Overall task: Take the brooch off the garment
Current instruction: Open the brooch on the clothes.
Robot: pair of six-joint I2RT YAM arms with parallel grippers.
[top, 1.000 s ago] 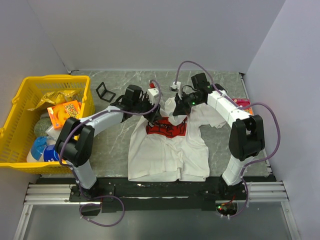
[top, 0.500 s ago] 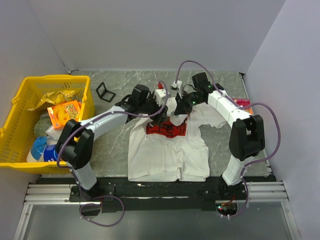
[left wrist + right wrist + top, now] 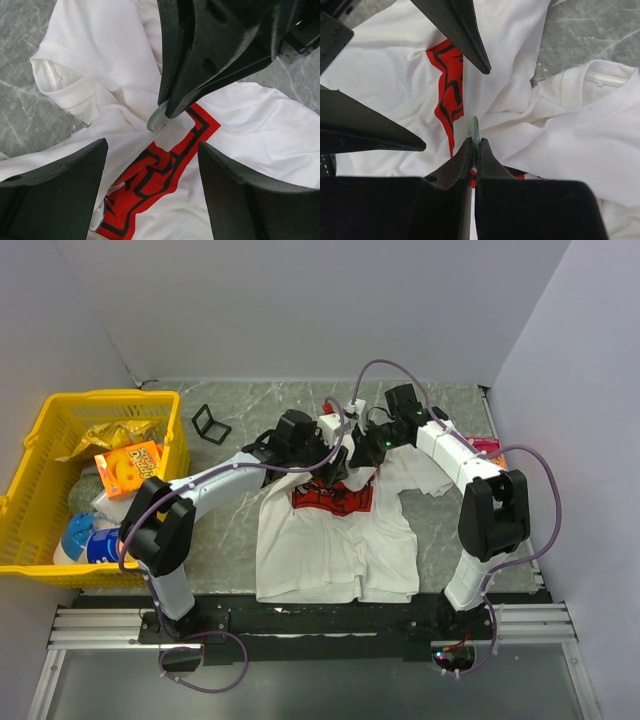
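Note:
The garment (image 3: 335, 545), a white T-shirt with a red print (image 3: 150, 185), lies crumpled on the table between the arms. My right gripper (image 3: 475, 145) is shut on the brooch (image 3: 475, 127), a thin pale-green disc seen edge-on, with the cloth drawn up in folds around it. In the left wrist view the brooch (image 3: 157, 119) shows at the right gripper's tips, above the print. My left gripper (image 3: 152, 150) hangs open right beside it over the print, with nothing between its fingers (image 3: 65, 185). From above, the brooch is hidden under both grippers (image 3: 342, 465).
A yellow basket (image 3: 100, 400) full of packets stands at the left. A small black frame (image 3: 210, 423) lies behind the left arm. A pink item (image 3: 487, 447) sits at the right wall. A small round shiny edge (image 3: 97, 220) shows by the left finger.
My left gripper has moved right, over the print and up to the right gripper's tips, opening a little wider. The right gripper has stayed shut in place.

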